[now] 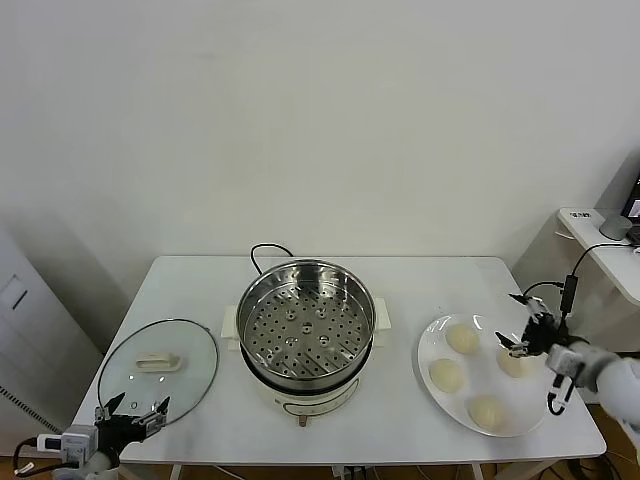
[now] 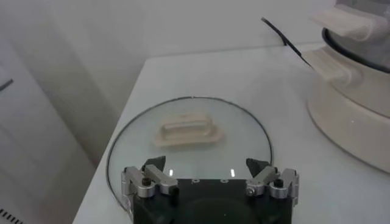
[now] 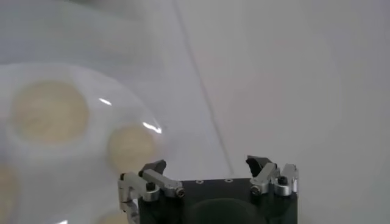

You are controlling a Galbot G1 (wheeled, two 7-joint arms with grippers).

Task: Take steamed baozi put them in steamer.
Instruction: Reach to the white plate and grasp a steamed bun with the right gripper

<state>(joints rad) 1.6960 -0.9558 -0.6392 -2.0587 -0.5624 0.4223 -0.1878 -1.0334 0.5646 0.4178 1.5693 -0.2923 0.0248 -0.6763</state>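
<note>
The steamer [image 1: 304,268], a shiny steel pot with a perforated tray, stands empty on its white base at the table's middle. Several cream-white baozi lie on a white plate [image 1: 427,352] to its right: one at the back [image 1: 462,338], one in the middle [image 1: 446,374] and one in front [image 1: 486,410]. My right gripper [image 1: 514,320] hovers open over the plate's right edge, just above another baozi [image 1: 516,364]. In the right wrist view the right gripper [image 3: 210,163] holds nothing, with baozi [image 3: 131,146] beside it. My left gripper [image 1: 133,406] is open at the table's front left.
A round glass lid [image 1: 158,372] with a cream handle [image 2: 186,131] lies flat at the front left, under the left gripper [image 2: 206,163]. The steamer's black cord [image 1: 268,250] loops behind it. The white base [image 2: 356,115] stands close to the lid.
</note>
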